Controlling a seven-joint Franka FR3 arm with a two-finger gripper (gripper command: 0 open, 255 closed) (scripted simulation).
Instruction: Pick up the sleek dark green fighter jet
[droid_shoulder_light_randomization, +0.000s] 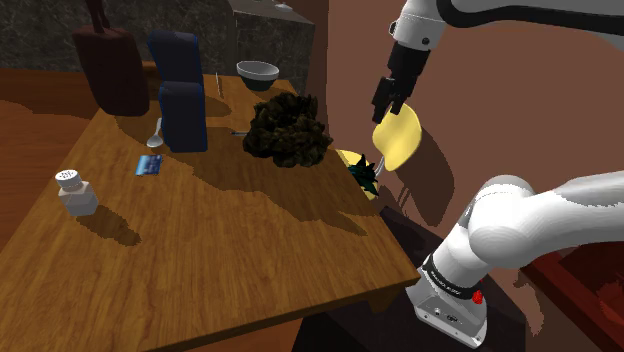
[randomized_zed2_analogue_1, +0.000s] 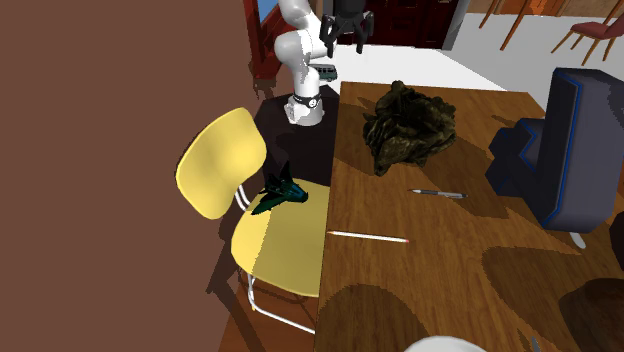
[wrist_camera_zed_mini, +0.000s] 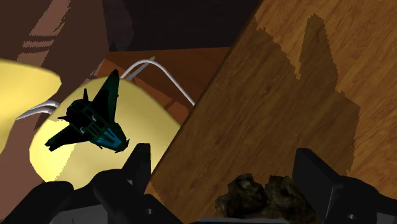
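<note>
Gripper (wrist_camera_zed_mini: 224, 167) spread and empty, I hover above the dark green fighter jet (wrist_camera_zed_mini: 92, 124) lying on the yellow chair seat (wrist_camera_zed_mini: 149, 121) beside the table (wrist_camera_zed_mini: 286, 95); I'd centre across its fuselage before descending.

yellow chair (randomized_zed2_analogue_1: 282, 258): fighter jet (randomized_zed2_analogue_1: 283, 190) | wooden table (randomized_zed2_analogue_1: 440, 285): dark lump (randomized_zed2_analogue_1: 410, 125), pencil (randomized_zed2_analogue_1: 368, 237), pen (randomized_zed2_analogue_1: 438, 193), shaker (droid_shoulder_light_randomization: 75, 192)

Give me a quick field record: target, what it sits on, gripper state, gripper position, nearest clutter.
target: dark green fighter jet, untouched
support: seat of the yellow chair, which stands against the wooden table edge
gripper state: gripper open, holding nothing
gripper position: raised above chair and table, apart from the jet; jet lies off to one side of the fingers, not between them
nearest clutter: pencil on the table near the chair; dark lumpy object further along the table
</note>
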